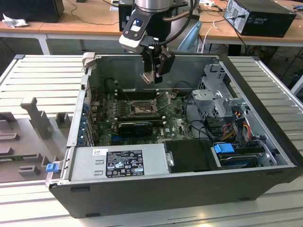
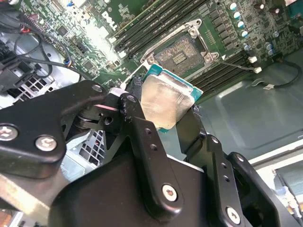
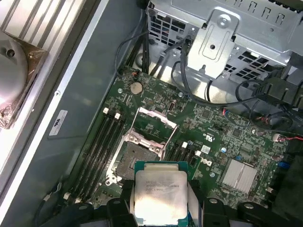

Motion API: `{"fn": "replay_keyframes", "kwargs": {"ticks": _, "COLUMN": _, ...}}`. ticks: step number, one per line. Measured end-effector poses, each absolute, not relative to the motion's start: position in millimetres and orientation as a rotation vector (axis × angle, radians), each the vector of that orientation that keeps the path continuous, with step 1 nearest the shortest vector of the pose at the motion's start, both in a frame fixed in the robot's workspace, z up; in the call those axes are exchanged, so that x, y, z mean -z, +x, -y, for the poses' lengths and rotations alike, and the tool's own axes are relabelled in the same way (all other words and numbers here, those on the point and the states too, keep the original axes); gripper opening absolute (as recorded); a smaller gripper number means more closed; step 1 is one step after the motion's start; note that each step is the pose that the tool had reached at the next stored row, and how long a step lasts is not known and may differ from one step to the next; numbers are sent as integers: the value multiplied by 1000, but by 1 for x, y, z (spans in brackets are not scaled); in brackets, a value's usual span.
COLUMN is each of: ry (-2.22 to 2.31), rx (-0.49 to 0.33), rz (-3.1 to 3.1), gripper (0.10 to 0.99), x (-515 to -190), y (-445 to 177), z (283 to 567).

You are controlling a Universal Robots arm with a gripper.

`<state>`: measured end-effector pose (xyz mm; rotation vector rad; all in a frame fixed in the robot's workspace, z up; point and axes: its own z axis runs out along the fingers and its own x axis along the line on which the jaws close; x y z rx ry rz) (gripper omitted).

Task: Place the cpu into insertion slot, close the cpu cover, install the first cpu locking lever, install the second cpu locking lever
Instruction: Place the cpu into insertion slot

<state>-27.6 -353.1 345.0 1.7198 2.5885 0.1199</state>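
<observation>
My gripper [image 1: 153, 75] hangs above the open computer case, shut on the cpu [image 1: 149, 76] by two opposite edges. In both wrist views the cpu [image 2: 165, 99] [image 3: 160, 189] shows its silver-grey face and green rim between the black fingers [image 2: 137, 113]. The insertion slot [image 1: 140, 109] [image 2: 182, 49] [image 3: 138, 153] lies bare on the green motherboard below, apart from the chip. The cpu cover [image 3: 156, 117] stands swung open beside the slot.
A memory module stands in front of the slot, and long memory slots [image 3: 102, 142] run beside it. A power supply [image 1: 118, 161] fills the case front. A metal drive cage [image 1: 220, 101] with cables stands at the exterior view's right.
</observation>
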Motion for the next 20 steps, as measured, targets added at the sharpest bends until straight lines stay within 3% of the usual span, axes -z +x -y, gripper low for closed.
{"fn": "replay_keyframes", "kwargs": {"ticks": 20, "ry": 2154, "rx": -106, "rz": -2220, "gripper": 537, "x": -335, "y": -28, "z": 353}}
